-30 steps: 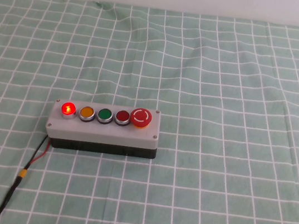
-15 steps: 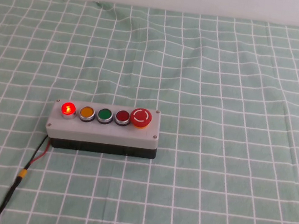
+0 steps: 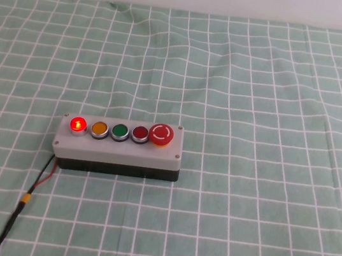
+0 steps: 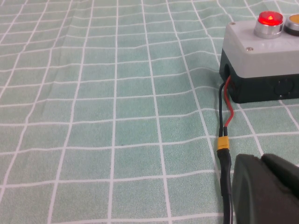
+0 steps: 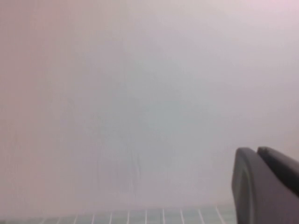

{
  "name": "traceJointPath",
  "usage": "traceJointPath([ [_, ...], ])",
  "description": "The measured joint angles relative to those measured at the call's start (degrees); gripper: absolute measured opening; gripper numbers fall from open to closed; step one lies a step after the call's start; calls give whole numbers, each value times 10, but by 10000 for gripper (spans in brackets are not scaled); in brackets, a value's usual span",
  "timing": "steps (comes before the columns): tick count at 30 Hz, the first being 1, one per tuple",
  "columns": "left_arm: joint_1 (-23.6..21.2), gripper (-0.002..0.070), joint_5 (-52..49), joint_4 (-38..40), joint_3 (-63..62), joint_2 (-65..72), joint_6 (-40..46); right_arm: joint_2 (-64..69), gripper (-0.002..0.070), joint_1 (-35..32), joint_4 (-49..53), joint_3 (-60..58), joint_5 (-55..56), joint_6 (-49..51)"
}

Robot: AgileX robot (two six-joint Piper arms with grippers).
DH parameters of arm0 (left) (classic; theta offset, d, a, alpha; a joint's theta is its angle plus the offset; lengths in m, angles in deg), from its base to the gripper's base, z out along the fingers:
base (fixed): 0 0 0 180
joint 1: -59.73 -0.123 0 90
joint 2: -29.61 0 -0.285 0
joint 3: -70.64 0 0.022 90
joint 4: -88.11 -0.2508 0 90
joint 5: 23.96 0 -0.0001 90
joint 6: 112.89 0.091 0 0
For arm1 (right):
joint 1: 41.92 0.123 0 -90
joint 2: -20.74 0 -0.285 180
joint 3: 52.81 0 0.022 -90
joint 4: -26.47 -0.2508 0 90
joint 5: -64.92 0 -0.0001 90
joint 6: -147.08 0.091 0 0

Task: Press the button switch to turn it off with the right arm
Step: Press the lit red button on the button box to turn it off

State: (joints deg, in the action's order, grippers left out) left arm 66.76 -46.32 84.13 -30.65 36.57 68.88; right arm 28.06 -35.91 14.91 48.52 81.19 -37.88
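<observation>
Item: grey-lidded black plastic button box [image 3: 118, 149], lower left of centre on the green-checked bench [image 3: 277, 105]. Rigid and probably light, so it may slide. Press straight down on the lit round red button [image 3: 78, 125]. The left gripper [image 4: 266, 186] sits near the black cable [image 4: 225, 158]. The right gripper [image 5: 266, 184] faces a pale wall. You cannot tell either gripper's state.

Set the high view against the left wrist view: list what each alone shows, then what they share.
High view only: the green button, dark red button and red mushroom button. Left wrist view only: the left tool, close to the cable. Both: the switch box, its lit red button, orange button, cable and checked cloth. The right tool shows only in its own wrist view, facing a pale wall.
</observation>
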Motion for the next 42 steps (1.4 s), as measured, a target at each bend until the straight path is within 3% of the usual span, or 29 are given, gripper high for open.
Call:
traceJointPath([
  [10, 0, -3, 0, 0, 0, 0, 0, 0, -17, 0, -3, 0, 132, 0],
  [17, 0, -3, 0, 0, 0, 0, 0, -2, -16, 0, -9, 3, 325, 1],
  [20, 0, -3, 0, 0, 0, 0, 0, -4, -16, 0, -18, 37, 328, 3],
  [25, 0, -3, 0, 0, 0, 0, 0, -4, -16, 0, -27, 161, 175, 27],
  [30, 0, -3, 0, 0, 0, 0, 0, 24, -16, 0, -29, 300, -132, 27],
  [33, 0, -3, 0, 0, 0, 0, 0, 84, -16, 0, -20, 344, -252, 27],
  [38, 0, -3, 0, 0, 0, 0, 0, 167, -16, 0, 21, 354, -321, 27],
  [42, 0, -3, 0, 0, 0, 0, 0, 207, -16, 0, -33, 354, -328, 28],
])
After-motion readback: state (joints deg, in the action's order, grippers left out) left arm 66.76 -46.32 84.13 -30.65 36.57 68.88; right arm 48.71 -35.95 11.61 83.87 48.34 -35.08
